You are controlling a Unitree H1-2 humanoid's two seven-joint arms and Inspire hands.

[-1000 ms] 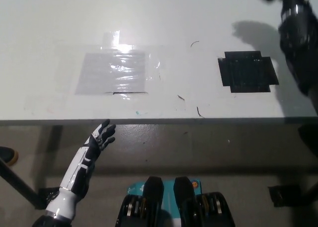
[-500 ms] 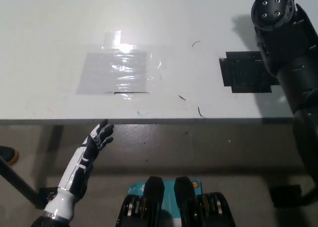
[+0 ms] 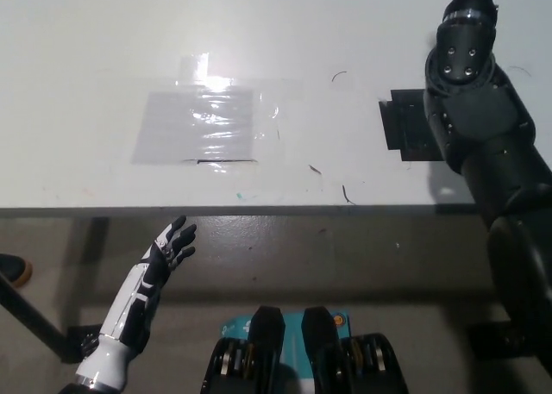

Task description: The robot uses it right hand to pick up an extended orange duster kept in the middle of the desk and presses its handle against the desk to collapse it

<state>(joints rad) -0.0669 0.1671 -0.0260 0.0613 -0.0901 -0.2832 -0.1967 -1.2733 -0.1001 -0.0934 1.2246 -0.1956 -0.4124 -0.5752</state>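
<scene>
A clear plastic sheet (image 3: 200, 127) lay taped flat on the white desk (image 3: 86, 49), left of centre. A black tape patch (image 3: 407, 127) sat well apart to its right, partly hidden. Small dark marks (image 3: 343, 192) dotted the surface between them, near the front edge.
</scene>
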